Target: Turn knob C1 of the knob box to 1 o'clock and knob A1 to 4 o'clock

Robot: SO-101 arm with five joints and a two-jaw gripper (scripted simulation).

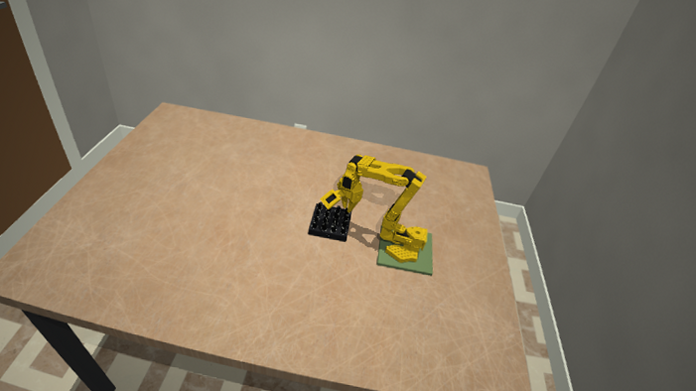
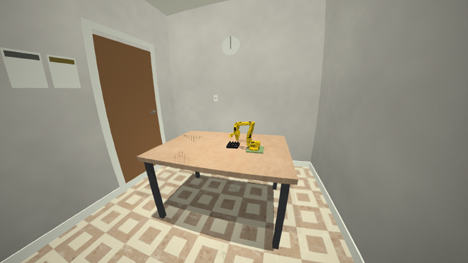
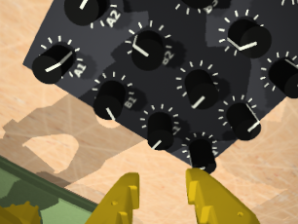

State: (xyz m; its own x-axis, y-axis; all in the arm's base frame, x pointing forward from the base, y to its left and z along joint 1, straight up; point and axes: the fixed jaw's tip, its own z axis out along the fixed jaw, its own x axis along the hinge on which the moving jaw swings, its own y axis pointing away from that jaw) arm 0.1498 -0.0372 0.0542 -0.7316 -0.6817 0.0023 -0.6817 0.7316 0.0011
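The black knob box (image 1: pixel 327 235) (image 2: pixel 231 147) (image 3: pixel 58 25) stands left of the arm's base. In the wrist view, knob A1 (image 3: pixel 47 71) is at the left; its white line points right, to about 2 o'clock. Knob C1 (image 3: pixel 160 139) is at the lower middle, its label partly hidden; its line points down-left, around 7 or 8 o'clock. My gripper (image 3: pixel 163 179) (image 1: pixel 348 210) (image 2: pixel 238 140) hangs over the box's edge by row end 1. Its fingers stand a little apart with nothing between them. The right fingertip overlaps the view of the knob at D1 (image 3: pixel 202 157); contact cannot be told.
Knob B1 (image 3: pixel 109 103) stands between A1 and C1, its line pointing down-right in the wrist view. Knobs A2 (image 3: pixel 84 11) and B2 (image 3: pixel 147 55) stand behind. Neighbouring knobs are close together. The green base plate (image 1: pixel 404 266) (image 2: pixel 254 151) (image 3: pixel 54 206) lies right of the box.
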